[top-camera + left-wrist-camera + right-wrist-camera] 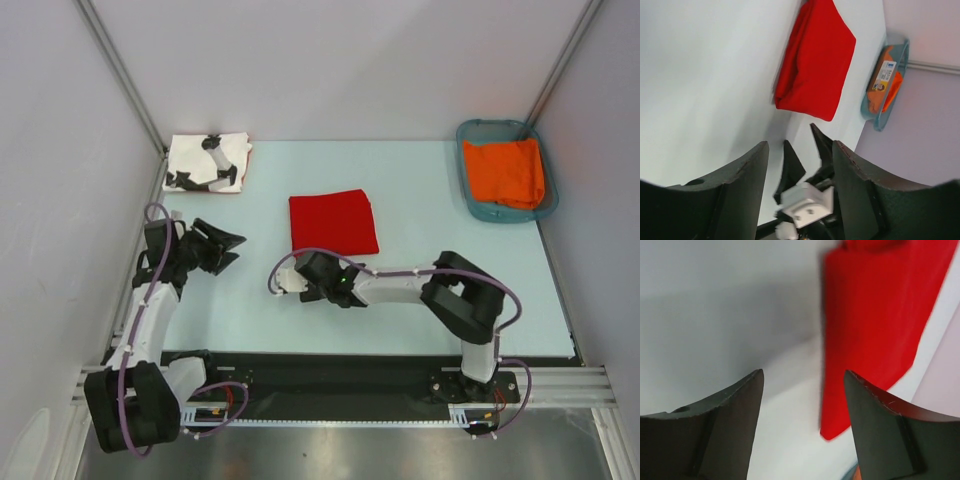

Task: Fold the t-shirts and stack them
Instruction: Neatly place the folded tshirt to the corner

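Observation:
A plain red t-shirt (333, 222) lies folded in a flat square at the table's middle; it also shows as the red t-shirt (815, 60) (875, 315) in both wrist views. A white t-shirt with black shapes (208, 163) lies folded at the back left corner. My left gripper (232, 250) (800, 150) hovers open and empty to the left of the red shirt, apart from it. My right gripper (305, 263) (803, 375) stands open and empty just off the red shirt's near left corner. The right gripper's fingers (790, 167) show in the left wrist view.
A teal basket (470, 195) (900, 60) stands at the back right with an orange cloth (505, 172) (892, 85) in it. Grey walls close off the table's left, right and back. The arm bases sit along the near edge.

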Controlling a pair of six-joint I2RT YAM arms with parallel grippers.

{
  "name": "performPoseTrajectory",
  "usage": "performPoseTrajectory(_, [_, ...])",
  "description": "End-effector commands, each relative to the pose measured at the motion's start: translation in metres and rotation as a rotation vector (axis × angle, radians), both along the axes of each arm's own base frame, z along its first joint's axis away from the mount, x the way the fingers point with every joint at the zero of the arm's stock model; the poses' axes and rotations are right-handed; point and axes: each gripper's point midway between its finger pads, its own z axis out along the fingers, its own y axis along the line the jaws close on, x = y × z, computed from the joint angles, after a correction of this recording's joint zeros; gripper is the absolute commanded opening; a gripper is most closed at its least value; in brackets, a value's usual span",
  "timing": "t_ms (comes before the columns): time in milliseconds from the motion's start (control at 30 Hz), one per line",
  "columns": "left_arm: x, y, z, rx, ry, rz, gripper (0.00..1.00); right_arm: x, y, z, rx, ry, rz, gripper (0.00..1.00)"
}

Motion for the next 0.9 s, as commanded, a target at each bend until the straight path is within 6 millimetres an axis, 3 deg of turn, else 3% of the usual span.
performPoseTrajectory(0, [0.007, 0.012, 0.009, -0.024, 0.022, 0.059, 0.60, 0.020, 0.037, 0.008, -0.033, -0.115, 0.093, 0.70])
performPoseTrajectory(233, [0.017, 0.020, 0.004, 0.014, 0.037, -0.029, 0.63, 0.034, 0.059, -0.004, -0.054, -0.139, 0.105, 0.66])
performPoseTrajectory(300, [0.019, 0.024, -0.004, 0.042, 0.067, -0.046, 0.63, 0.038, 0.064, -0.006, -0.055, -0.134, 0.110, 0.60])
performPoseTrajectory(467, [0.032, 0.019, 0.002, -0.034, -0.014, -0.120, 0.70, 0.041, 0.065, -0.018, -0.054, -0.102, 0.125, 0.49])
performPoseTrajectory(533, [0.037, 0.020, 0.002, -0.036, -0.031, -0.127, 0.75, 0.045, 0.065, -0.021, -0.056, -0.095, 0.127, 0.42])
performPoseTrajectory(667, [0.052, 0.020, 0.004, -0.038, -0.076, -0.160, 0.79, 0.056, 0.062, -0.014, -0.042, -0.107, 0.095, 0.19])
performPoseTrajectory(733, [0.058, 0.014, 0.008, -0.053, -0.110, -0.214, 0.88, 0.055, 0.057, -0.014, -0.057, -0.086, 0.091, 0.12])
performPoseTrajectory(767, [0.066, 0.011, 0.006, -0.057, -0.135, -0.238, 0.88, 0.055, 0.061, -0.007, -0.038, -0.081, 0.098, 0.01])
performPoseTrajectory(867, [0.076, -0.006, 0.001, -0.103, -0.151, -0.302, 0.89, 0.056, 0.061, 0.008, -0.001, -0.059, 0.103, 0.00])
